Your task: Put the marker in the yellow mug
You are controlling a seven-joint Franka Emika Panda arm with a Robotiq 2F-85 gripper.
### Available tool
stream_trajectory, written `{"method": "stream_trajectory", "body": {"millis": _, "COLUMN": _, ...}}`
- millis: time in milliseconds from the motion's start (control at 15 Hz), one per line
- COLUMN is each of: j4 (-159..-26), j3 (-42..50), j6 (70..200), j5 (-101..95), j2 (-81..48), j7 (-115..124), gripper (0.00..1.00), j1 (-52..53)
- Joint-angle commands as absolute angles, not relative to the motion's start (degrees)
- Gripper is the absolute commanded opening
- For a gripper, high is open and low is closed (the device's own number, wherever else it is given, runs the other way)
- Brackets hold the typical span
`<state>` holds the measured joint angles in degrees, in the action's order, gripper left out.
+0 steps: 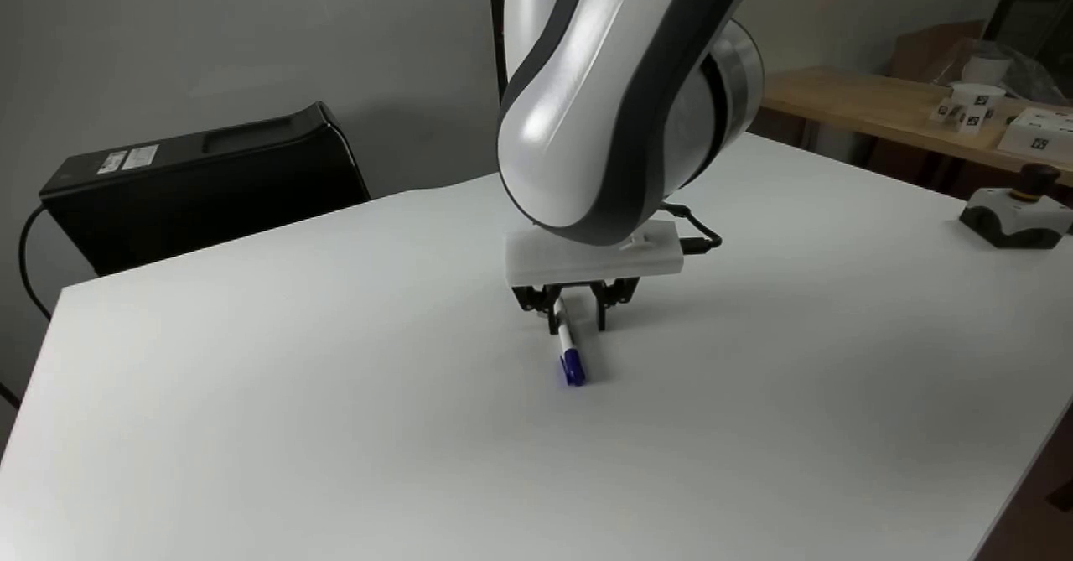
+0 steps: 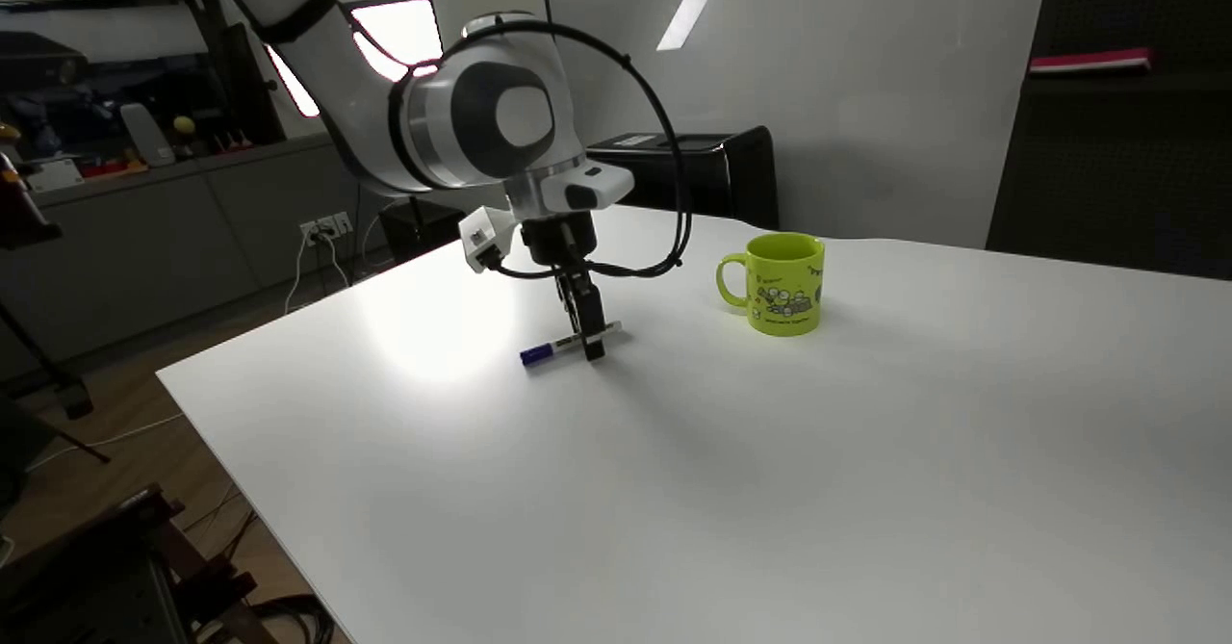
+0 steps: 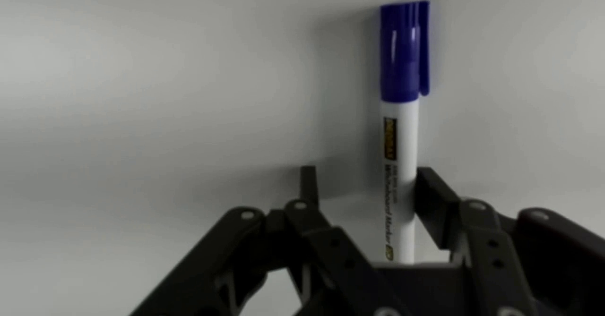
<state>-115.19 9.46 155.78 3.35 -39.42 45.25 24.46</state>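
The marker is white with a dark blue cap and lies on the white table; it shows in both exterior views (image 1: 567, 345) (image 2: 539, 353) and in the wrist view (image 3: 399, 132). My gripper (image 1: 577, 326) is open and low over the table, its fingers on either side of the marker's white body. In the wrist view my gripper (image 3: 365, 183) has its right finger touching or nearly touching the marker, with a gap to the left finger. The yellow mug (image 2: 784, 288) stands upright in an exterior view, apart from the gripper, its handle toward the arm. It is out of view elsewhere.
A black box-like machine (image 1: 209, 179) stands at the table's back edge. A grey-white device with a dark knob (image 1: 1018, 213) sits on the table. A wooden side table (image 1: 872, 108) holds small white items. A black cable (image 2: 664, 124) loops off the arm.
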Motion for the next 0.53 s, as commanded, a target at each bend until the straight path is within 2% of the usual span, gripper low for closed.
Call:
{"method": "stream_trajectory", "body": {"millis": 0, "j4": -113.9, "j3": 9.9, "j6": 154.9, "j5": 2.2, "j2": -39.7, "j7": 47.9, "gripper": 0.25, "j1": 24.3}}
{"method": "stream_trajectory", "body": {"millis": 200, "j4": -113.6, "j3": 9.8, "j6": 154.4, "j5": 2.6, "j2": -39.5, "j7": 47.7, "gripper": 0.05, "j1": 23.5}}
{"method": "stream_trajectory", "body": {"millis": 267, "j4": -113.3, "j3": 9.5, "j6": 154.1, "j5": 2.9, "j2": -39.5, "j7": 47.5, "gripper": 0.01, "j1": 22.9}}
{"method": "stream_trajectory", "body": {"millis": 467, "j4": -113.0, "j3": 9.3, "j6": 153.2, "j5": 3.4, "j2": -39.0, "j7": 47.1, "gripper": 0.04, "j1": 21.4}}
